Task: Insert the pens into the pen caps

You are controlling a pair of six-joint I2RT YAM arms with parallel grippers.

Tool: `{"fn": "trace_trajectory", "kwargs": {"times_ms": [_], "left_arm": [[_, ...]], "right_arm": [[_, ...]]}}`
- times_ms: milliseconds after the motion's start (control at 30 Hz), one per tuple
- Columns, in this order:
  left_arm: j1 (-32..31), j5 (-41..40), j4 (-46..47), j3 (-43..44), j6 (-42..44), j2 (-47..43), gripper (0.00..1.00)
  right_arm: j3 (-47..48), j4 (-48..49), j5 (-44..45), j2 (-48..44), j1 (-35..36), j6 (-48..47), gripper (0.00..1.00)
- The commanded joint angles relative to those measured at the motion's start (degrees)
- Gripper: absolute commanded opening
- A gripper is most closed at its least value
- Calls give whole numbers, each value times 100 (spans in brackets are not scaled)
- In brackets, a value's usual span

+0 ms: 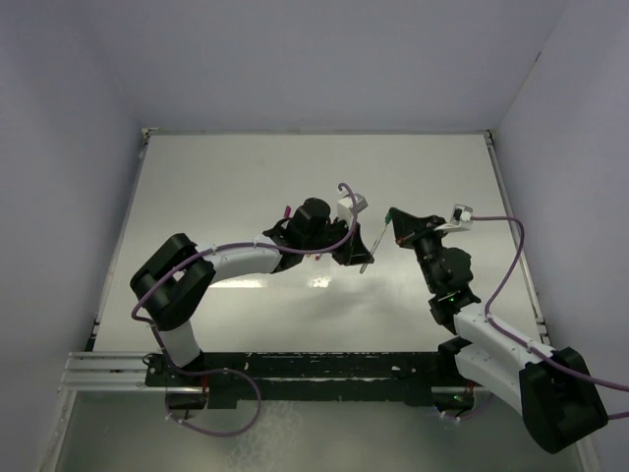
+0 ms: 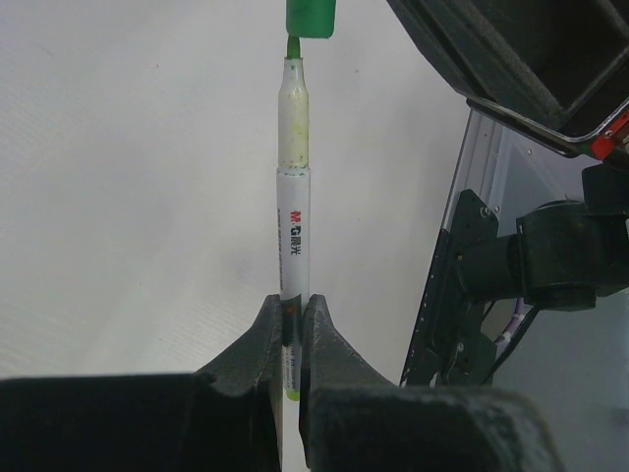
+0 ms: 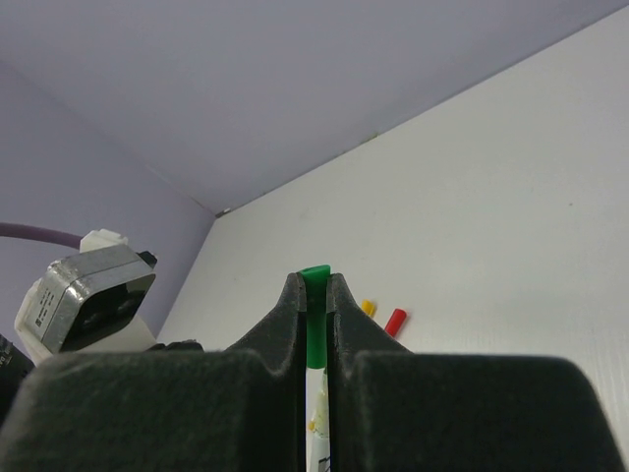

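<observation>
Over table (image 1: 246, 187), left pincer (image 2: 293, 313) holds pen (image 2: 293, 197) against green cap (image 2: 310, 18) in right pincer (image 3: 314, 287).

Green cap (image 2: 310, 18) partly out of view

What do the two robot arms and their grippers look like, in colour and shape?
The left arm and right arm have white links between chunky black joints. A purple cable runs in loops along each. A small white box sits at each wrist. The left gripper and right gripper are matt black, each with two wedge-shaped fingers.
</observation>
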Motion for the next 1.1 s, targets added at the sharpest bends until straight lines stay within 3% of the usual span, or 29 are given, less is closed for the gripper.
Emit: {"fn": "trace_trajectory", "kwargs": {"times_ms": [0,1067], "left_arm": [[18,-43,299,180,53,-138,0],[11,-41,343,-125,99,-323,0]], "right_arm": [[-49,252,-25,-90,-9,-91,0],[-3,386,-152,109,-5,-101,0]]}}
